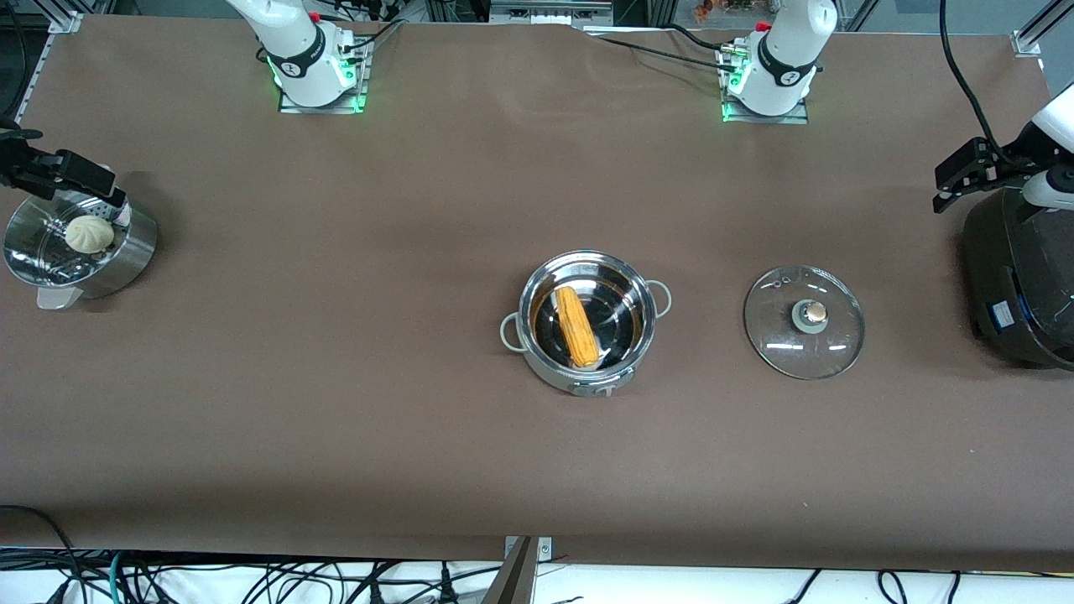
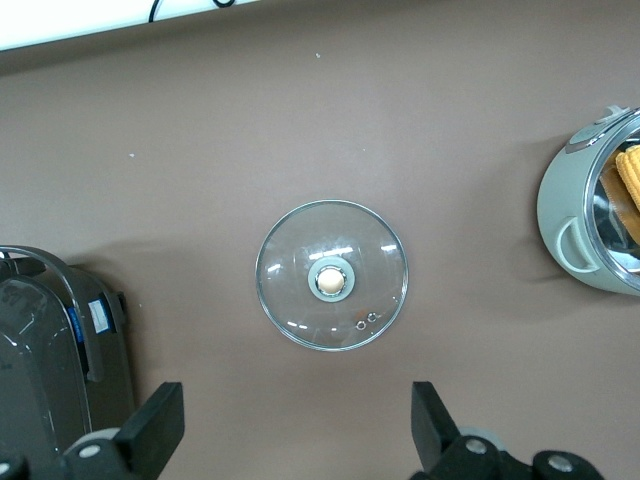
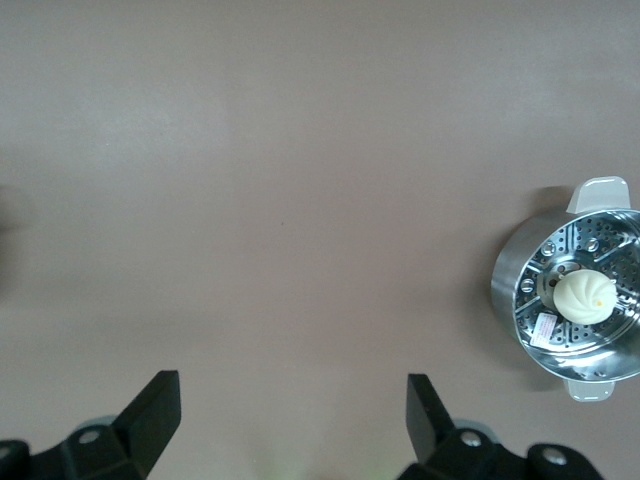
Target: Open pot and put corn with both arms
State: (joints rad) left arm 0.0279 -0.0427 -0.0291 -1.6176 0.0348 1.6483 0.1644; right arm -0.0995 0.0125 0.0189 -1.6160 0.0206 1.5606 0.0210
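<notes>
The steel pot stands open near the table's middle, with the yellow-orange corn lying inside it. Its glass lid with the tan knob lies flat on the table beside it, toward the left arm's end. My left gripper is open and empty, up over the black cooker's edge; its wrist view shows the lid between open fingers, the pot and the corn at the right edge. My right gripper is open and empty over the steamer basket; its wrist view shows bare table between its fingers.
A perforated steel steamer basket with a white bun stands at the right arm's end; it also shows in the right wrist view. A large black cooker stands at the left arm's end.
</notes>
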